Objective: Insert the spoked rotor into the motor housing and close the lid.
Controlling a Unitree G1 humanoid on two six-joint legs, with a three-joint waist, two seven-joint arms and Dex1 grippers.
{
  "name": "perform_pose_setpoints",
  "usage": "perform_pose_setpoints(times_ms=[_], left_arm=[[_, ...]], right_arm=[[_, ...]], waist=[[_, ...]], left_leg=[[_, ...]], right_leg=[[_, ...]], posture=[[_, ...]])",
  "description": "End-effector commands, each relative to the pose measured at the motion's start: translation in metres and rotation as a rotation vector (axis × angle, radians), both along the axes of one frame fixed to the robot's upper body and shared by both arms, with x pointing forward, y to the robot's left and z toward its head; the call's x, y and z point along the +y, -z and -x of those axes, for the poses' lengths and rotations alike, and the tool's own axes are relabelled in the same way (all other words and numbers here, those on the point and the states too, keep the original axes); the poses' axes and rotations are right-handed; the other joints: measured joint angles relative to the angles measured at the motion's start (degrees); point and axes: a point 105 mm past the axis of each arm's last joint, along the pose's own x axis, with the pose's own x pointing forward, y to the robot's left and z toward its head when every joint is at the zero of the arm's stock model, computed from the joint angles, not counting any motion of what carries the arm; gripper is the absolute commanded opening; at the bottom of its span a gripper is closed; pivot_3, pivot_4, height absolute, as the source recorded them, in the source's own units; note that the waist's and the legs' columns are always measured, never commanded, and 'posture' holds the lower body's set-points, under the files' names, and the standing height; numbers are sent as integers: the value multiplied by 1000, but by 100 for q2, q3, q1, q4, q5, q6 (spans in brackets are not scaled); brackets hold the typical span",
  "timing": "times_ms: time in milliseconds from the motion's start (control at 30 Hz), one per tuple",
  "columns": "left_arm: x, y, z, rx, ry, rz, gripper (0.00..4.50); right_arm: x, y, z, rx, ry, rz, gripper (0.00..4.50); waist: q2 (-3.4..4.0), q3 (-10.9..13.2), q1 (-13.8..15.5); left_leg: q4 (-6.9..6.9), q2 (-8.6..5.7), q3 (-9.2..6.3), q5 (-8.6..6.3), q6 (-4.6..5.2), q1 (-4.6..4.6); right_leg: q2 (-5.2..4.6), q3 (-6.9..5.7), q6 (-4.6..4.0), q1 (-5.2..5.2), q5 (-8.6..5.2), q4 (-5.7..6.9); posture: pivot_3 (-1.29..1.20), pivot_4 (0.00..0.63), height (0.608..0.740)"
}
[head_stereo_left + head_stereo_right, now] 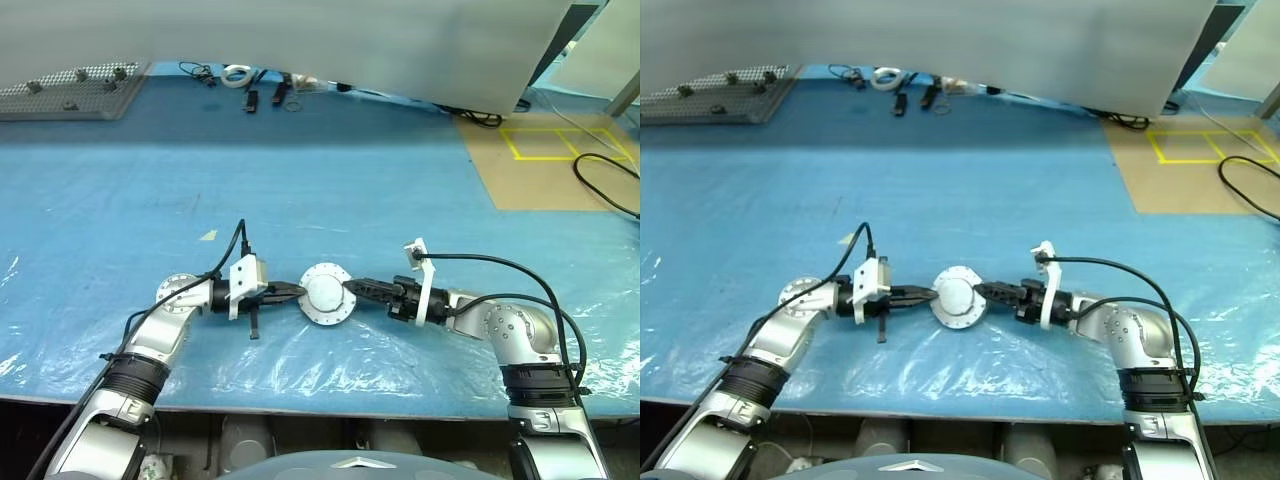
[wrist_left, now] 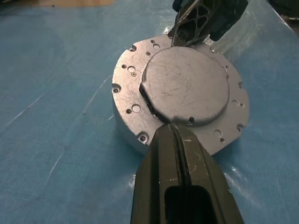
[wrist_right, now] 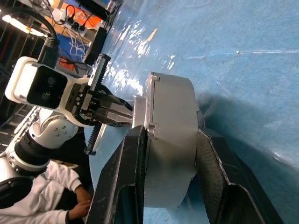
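Two tools [image 1: 285, 292] [image 1: 357, 288] flanking lidded motor housing [image 1: 326, 294], cables [image 1: 240, 80] far behind

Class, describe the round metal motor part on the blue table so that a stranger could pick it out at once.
On the blue table, look at the near edge, between the left gripper and the right gripper. There sits the motor housing with the lid on top. It is the round silver-grey piece with small holes around its rim, unlike the dark cables and white ring at the far edge.
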Motion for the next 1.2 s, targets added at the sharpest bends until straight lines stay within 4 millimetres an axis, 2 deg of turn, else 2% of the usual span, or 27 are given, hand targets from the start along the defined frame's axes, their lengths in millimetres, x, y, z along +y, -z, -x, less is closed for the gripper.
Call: perform_pose_setpoints(times_ms=[33, 267, 433, 533, 633, 800, 967, 1200], left_arm=[[0, -24, -2, -18, -23, 74, 0], [14, -48, 6, 19, -61, 125, 0], [28, -67, 5, 45, -125, 200, 0], [36, -64, 5, 75, -166, 203, 0], [40, -59, 2, 133, -221, 239, 0], [47, -61, -6, 289, -321, 380, 0], [56, -65, -11, 392, -381, 493, 0], [58, -73, -16, 504, -425, 693, 0]], right_arm=[[-2, 7, -3, 13, 27, 32, 1182], [-6, 16, -14, 75, 105, 47, 1182], [-5, 11, -14, 111, 117, -11, 1182], [-4, -1, -14, 107, 113, -72, 1182], [0, -21, -15, 67, 91, -143, 1182], [3, -52, -23, 29, 76, -240, 1182], [4, -66, -32, 36, 99, -302, 1182], [10, -87, -44, 68, 112, -410, 1182]], waist=[[2, 1, -3], [1, 3, -35], [3, 5, -19], [10, 9, -18], [15, 12, -16], [13, 18, -4], [12, 19, -7], [10, 21, 1]], left_leg=[[0, 0, 0, 0, 0, -3], [-5, 6, 1, 0, -1, -12], [-5, 6, 1, 0, -1, -11], [-6, 6, 1, 0, -1, -11], [-6, 5, 1, 0, -1, -11], [-3, 2, 0, 2, -2, -34], [-12, 2, 0, 2, -4, -35], [-14, -6, -1, 2, -4, -44]], right_leg=[[1, 0, 0, -4, 0, 0], [10, -3, -5, -14, -4, -2], [9, -2, -6, -14, -4, -2], [9, -3, -6, -14, -5, -3], [8, -3, -5, -17, -5, -8], [9, -3, -2, -54, -2, 2], [13, -3, 17, -63, 9, 6], [12, -4, 19, -64, 10, 4]], posture=[[0, 150, 740], [0, 150, 740], [0, 150, 740], [0, 150, 740], [0, 150, 740], [0, 150, 740], [0, 150, 740], [0, 150, 740]])
